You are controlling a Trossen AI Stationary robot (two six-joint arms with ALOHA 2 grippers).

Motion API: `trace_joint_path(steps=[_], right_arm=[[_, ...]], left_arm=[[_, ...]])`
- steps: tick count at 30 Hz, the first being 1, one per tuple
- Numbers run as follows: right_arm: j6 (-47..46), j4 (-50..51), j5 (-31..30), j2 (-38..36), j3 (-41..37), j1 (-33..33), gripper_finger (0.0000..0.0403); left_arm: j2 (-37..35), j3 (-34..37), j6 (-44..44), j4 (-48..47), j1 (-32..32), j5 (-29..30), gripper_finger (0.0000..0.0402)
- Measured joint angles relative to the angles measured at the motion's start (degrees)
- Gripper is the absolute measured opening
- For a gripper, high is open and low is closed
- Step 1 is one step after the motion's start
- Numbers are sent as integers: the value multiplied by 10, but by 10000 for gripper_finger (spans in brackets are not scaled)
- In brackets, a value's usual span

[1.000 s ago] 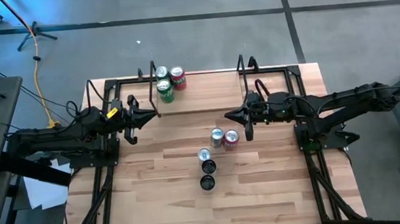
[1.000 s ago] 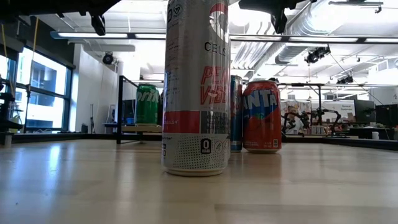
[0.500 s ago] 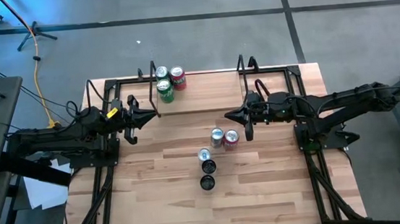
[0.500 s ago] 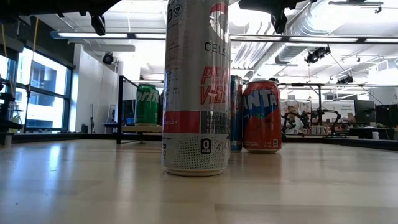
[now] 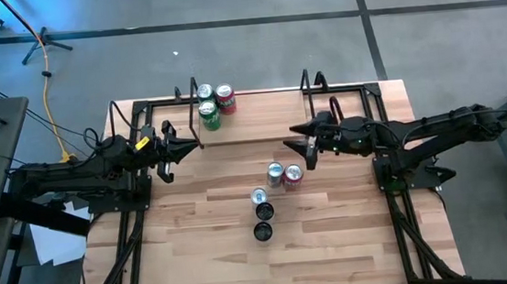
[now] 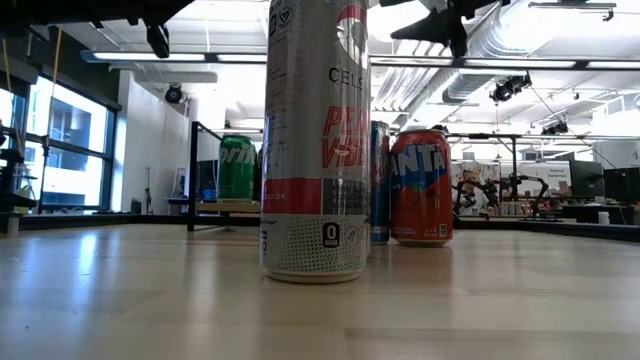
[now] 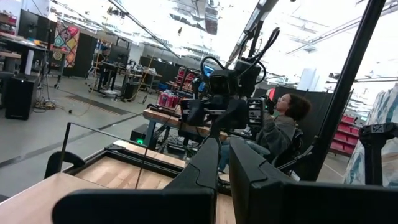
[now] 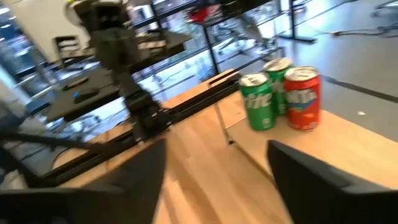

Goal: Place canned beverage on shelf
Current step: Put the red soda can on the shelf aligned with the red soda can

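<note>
The shelf (image 5: 260,114), a pale board with black wire uprights, lies along the table's far edge. At its left end stand two green cans and a red can (image 5: 225,97). Several more cans stand mid-table, among them a silver one (image 5: 276,173), a red one (image 5: 293,175) and a blue one (image 5: 258,197). My right gripper (image 5: 297,145) hovers open above the table, just far of these cans, with nothing between its fingers (image 8: 216,149). My left gripper (image 5: 200,145) hangs shut and empty near the shelf's left end.
Two black-topped cans (image 5: 263,222) stand nearer the front edge. In the low view a tall silver can (image 6: 315,140) fills the middle, with an orange can (image 6: 421,187) behind it. Black frame rails run along both table sides. A person (image 7: 283,121) sits beyond the table.
My right gripper has opened its fingers wide and rolled a little at the wrist while staying in the same place above the table. The cans have kept still.
</note>
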State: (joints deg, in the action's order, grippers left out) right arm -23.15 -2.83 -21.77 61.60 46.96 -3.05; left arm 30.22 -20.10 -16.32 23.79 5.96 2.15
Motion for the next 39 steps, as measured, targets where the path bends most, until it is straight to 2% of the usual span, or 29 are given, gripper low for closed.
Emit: trace_joint_path(steps=[3, 7, 15, 19, 23, 25, 28, 33, 36, 39], right_arm=[[0, 1, -24, 0, 0, 0, 331], [11, 4, -17, 0, 0, 0, 378], [62, 4, -18, 0, 0, 3, 387], [4, 4, -14, 0, 0, 4, 387], [-7, 13, 69, 3, 1, 4, 387], [-10, 56, 106, 16, 17, 4, 387], [12, 176, 144, 59, 79, 4, 387], [73, 387, 149, 140, 170, 4, 387], [91, 436, 159, 169, 183, 4, 387], [86, 436, 163, 188, 169, 4, 387]], left_arm=[[0, 0, -1, 0, 0, 0, 1], [0, 0, -2, 0, 0, 0, 1], [0, 0, -2, 0, 0, 0, 0], [0, 0, -2, 0, 0, 0, 0], [0, 0, -2, 0, 0, 0, 0], [0, 0, -3, 0, 0, 0, 0], [0, 0, -13, 0, 0, 0, 0], [0, 0, -16, -1, 0, 0, 0], [0, 0, -16, -2, 0, 0, 0], [0, 0, -16, -2, 0, 0, 0]])
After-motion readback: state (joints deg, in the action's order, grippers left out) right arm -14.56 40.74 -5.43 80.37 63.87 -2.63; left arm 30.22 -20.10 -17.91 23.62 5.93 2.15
